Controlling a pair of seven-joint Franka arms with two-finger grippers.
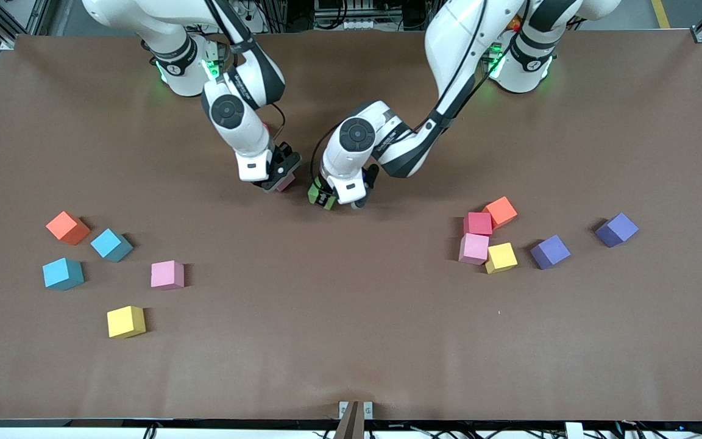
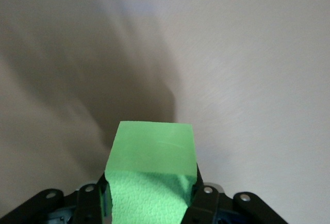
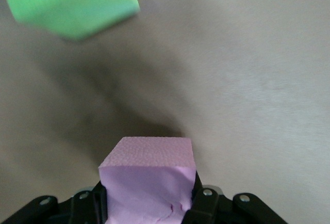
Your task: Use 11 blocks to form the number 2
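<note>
Currently, no part of the number 2 exists. The left gripper (image 1: 328, 198) is clamped on a green block (image 2: 152, 175) and the right gripper (image 1: 278, 180) on a pink block (image 3: 148, 182), both at table centre. Note loose blocks toward 8 o'clock (image 1: 167, 274) and 4 o'clock (image 1: 501, 257) (all remain unplaced). You have ample bare brown table (image 1: 351, 341) toward 6 o'clock.

We see a green cube (image 2: 152, 177) pinched between the left gripper's (image 1: 325, 199) jaws and a pink cube (image 3: 148, 180) squeezed between the right gripper's (image 1: 281, 181) jaws, while the other blocks, such as a yellow one (image 1: 125, 321), lie scattered well apart from both.
</note>
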